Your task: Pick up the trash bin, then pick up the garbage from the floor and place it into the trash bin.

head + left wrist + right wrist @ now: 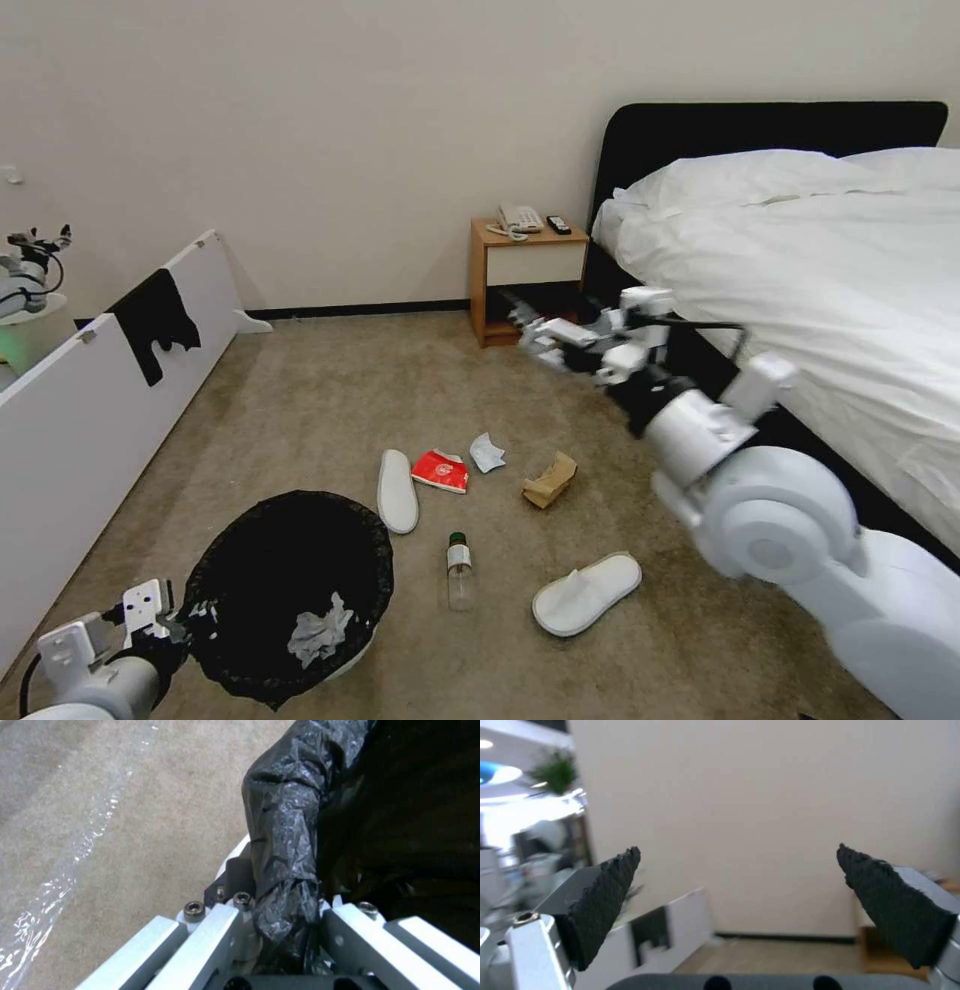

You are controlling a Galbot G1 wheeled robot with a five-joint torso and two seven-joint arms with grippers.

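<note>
The trash bin (250, 560), lined with a black bag, is at lower left in the head view, with a crumpled white tissue (320, 630) inside. My left gripper (190, 618) is shut on its rim; the left wrist view shows the bag-covered rim (285, 843) pinched in the left gripper (287, 907). Garbage lies on the floor (330, 400): a slipper (397, 490), red packet (440, 470), pale-blue mask (487, 452), brown paper bag (550, 480), clear bottle (459, 570) and a second slipper (587, 593). My right gripper (528, 330) hangs open above the carpet, its pads (605, 896) wide apart with nothing between them.
A bed (800, 270) with white covers fills the right side. A wooden nightstand (527, 275) with a phone stands against the far wall. A low white panel (100, 400) with a black cloth runs along the left. Open carpet lies between panel and litter.
</note>
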